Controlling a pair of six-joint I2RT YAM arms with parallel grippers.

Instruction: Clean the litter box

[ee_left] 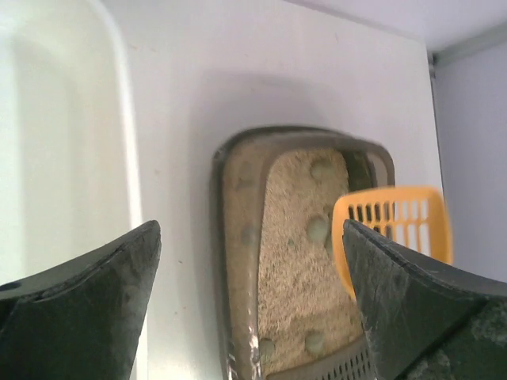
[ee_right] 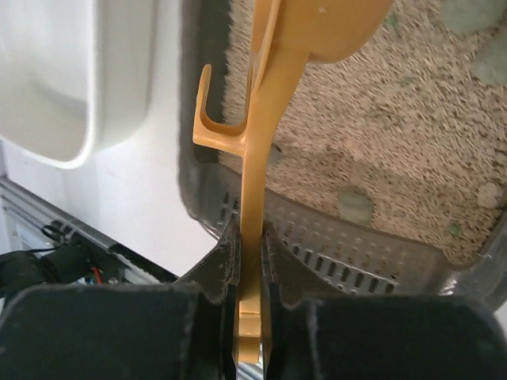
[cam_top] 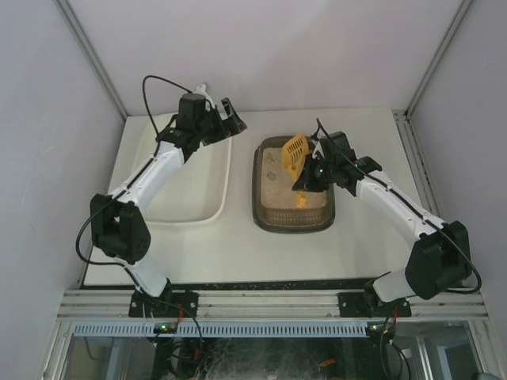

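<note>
Gripping the yellow scoop (ee_right: 253, 158) by its handle, my right gripper (ee_right: 251, 237) holds it above the litter box (cam_top: 293, 227), mid-counter, slightly toward the right edge. Scooping seems in hand: next, slide under 1 grey clump (ee_left: 317, 229). My left gripper (cam_top: 226, 117) gapes empty near the far edge.

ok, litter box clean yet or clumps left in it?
Not clean. Greyish clumps lie scattered inside the litter box, visible in both wrist views.

From above and behind we look down on the whole table (cam_top: 238, 245). Our 2 wrist views sit far closer: left faces the litter box (ee_left: 230, 237), right peers along the scoop (ee_right: 255, 174) into it. All 3 share it.
</note>
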